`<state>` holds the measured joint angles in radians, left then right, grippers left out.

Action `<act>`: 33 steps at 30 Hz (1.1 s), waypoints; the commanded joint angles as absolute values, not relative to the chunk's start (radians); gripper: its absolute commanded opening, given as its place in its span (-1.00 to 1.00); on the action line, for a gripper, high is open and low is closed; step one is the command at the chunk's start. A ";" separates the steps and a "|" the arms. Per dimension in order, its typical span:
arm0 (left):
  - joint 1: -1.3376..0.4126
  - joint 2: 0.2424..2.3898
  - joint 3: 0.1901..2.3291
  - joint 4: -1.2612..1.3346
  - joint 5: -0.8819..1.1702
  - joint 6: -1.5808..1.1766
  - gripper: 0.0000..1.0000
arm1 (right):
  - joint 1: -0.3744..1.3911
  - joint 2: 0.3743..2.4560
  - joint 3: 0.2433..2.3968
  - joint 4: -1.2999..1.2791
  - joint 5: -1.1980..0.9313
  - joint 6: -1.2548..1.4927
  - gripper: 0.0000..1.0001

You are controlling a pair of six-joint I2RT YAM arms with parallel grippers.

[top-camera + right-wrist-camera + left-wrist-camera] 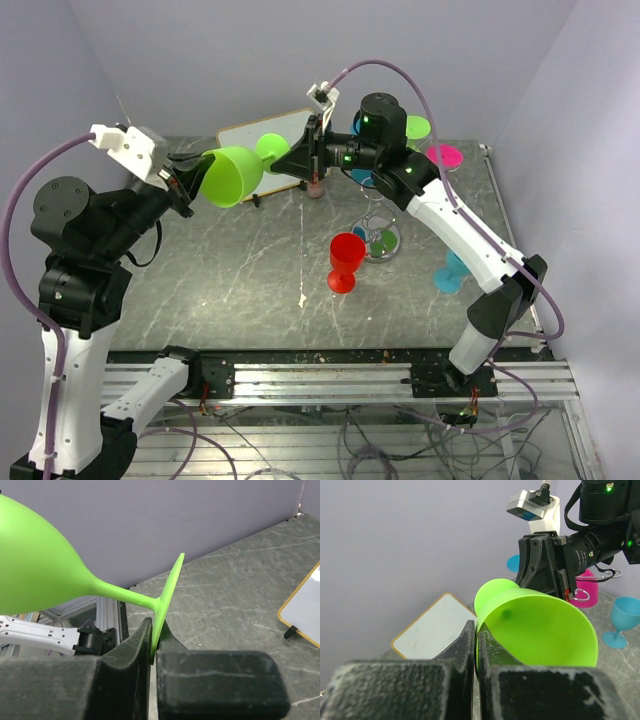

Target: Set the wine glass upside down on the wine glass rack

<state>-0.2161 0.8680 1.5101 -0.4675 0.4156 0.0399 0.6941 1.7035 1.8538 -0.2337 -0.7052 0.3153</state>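
You have the green glass in the air over the far left of the worktop, lying sideways with its mouth to the left and its foot to the right. The left gripper is clamped on the bowl's rim, and the right gripper is pinched on the edge of the foot. From the left wrist you look into the bowl and see only its own green wall inside it.

The rack stands right of centre, well apart from the glass, with a red glass upright just beside it on its near left. Your right arm hides much of the rack's wires and part of a blue glass. You cannot tell whether the pink glass at the far right hangs on the rack. A white board lies behind the green glass
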 commanded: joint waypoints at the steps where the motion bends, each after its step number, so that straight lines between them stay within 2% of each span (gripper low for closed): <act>1: -0.207 0.862 1.499 -0.411 0.436 0.020 -0.83 | 0.694 1.671 1.844 -0.215 -0.676 0.308 -1.00; 4: -0.207 0.851 1.491 -0.418 0.417 -0.004 -0.59 | 0.695 1.667 1.858 -0.245 -0.632 0.272 -1.00; 7: -0.207 0.833 1.483 -0.436 0.391 -0.018 -0.16 | 0.694 1.657 1.883 -0.286 -0.573 0.191 -1.00; 9: -0.207 0.819 1.484 -0.466 0.363 -0.017 0.04 | 0.694 1.645 1.897 -0.320 -0.514 0.117 -1.00; 17: -0.204 0.728 1.477 -0.587 0.220 0.088 0.66 | 0.695 1.561 1.887 -0.442 -0.232 -0.285 -1.00; 20: -0.200 0.700 1.479 -0.626 0.162 0.136 0.75 | 0.695 1.543 1.894 -0.506 -0.179 -0.436 -1.00; 25: -0.186 0.663 1.438 -0.670 0.091 0.214 0.79 | 0.716 1.513 1.904 -0.632 -0.142 -0.671 -1.00; 33: -0.150 0.685 1.394 -0.740 0.069 0.261 0.84 | 0.805 1.460 1.745 -0.572 0.256 -0.928 -1.00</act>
<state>-0.1768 0.6716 1.4181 -0.6895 0.1055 0.2230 0.7712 1.4914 1.8229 -0.6071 0.0036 -0.7544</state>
